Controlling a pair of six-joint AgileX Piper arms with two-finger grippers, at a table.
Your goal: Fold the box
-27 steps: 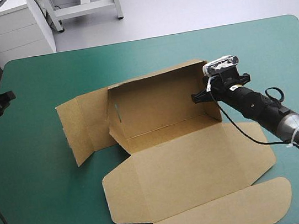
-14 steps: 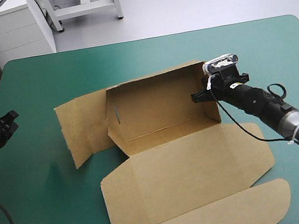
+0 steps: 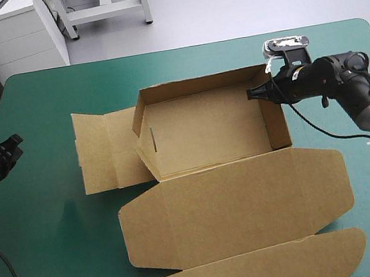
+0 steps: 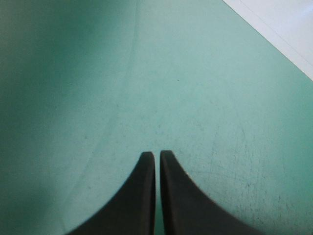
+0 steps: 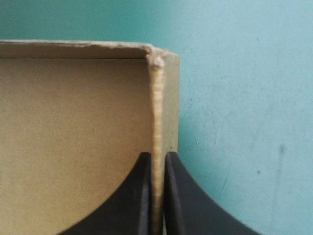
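Box point(image 3: 206, 139): brown, mid-table on the teal-green cover point(image 3: 60, 232); walls raised into an open tray, lid point(image 3: 236, 207) flat toward the near edge.
Right gripper point(image 5: 156, 157): black fingers clamped on the box's right wall.
Left gripper point(image 4: 157, 155): fingers pressed together, empty, over bare cover near the table's left edge.

Matt brown board box point(image 3: 204, 129), smooth, faintly scuffed teal-green cover point(image 3: 65, 217)

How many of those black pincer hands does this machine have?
2. The left gripper hangs shut over the teal-green cover near its left edge; the right gripper pinches the box by its right wall.
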